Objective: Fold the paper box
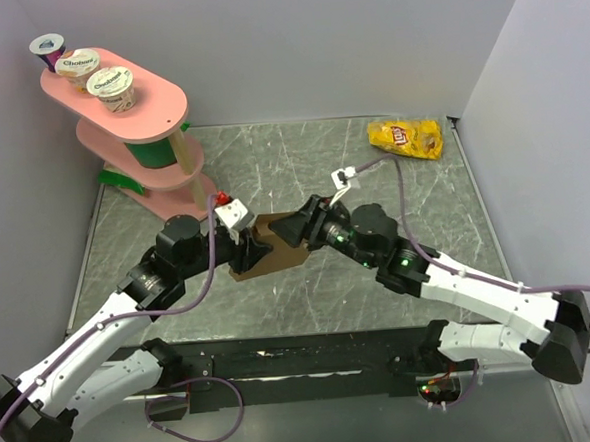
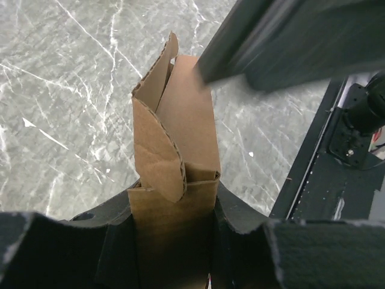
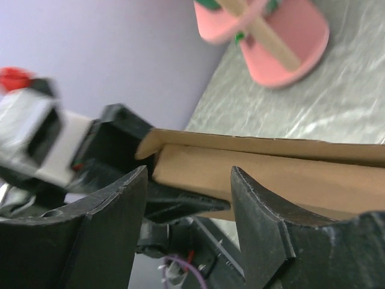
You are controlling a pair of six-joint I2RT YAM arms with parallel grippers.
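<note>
Left end effector [image 2: 174,205] pinches one end of the paper box [image 2: 180,132], w/ box at mid-surface [image 1: 302,170] betw. both arms, one rounded flap folded in. Right end effector [image 3: 189,174] is spread, both fingers on same side of box; contact unclear. Lay's chip bag [image 1: 406,139] lies back-right, well apart.
</note>
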